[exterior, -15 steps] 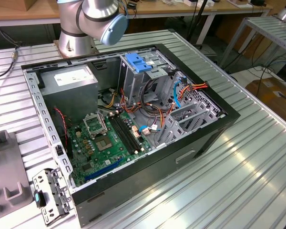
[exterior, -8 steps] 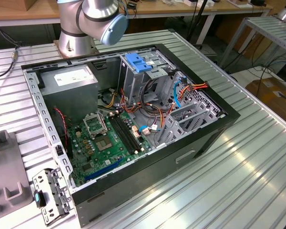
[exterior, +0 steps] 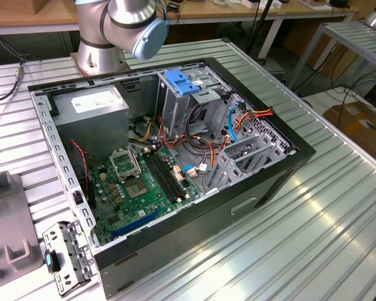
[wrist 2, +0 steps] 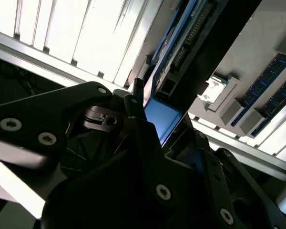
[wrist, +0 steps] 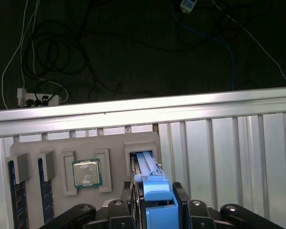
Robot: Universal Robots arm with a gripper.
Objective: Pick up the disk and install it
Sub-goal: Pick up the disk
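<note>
Currently the gripper point(wrist: 157, 194) has its jaws clamped on the blue end of the disk point(wrist: 148, 163), which stands in a slot of the grey tray point(wrist: 117, 143). Processor chip point(wrist: 86, 172) and memory sticks point(wrist: 17, 200) sit alongside.

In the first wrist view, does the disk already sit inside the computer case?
No, the disk stands in a slot of the grey tray.

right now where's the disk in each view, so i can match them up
first wrist view: the disk stands in the grey tray slot, beside the processor chip.
second wrist view: its blue end shows close up, the chip beyond it.
exterior view: the open computer case sits mid-picture.
shared landmark: the processor chip, in both wrist views.
</note>
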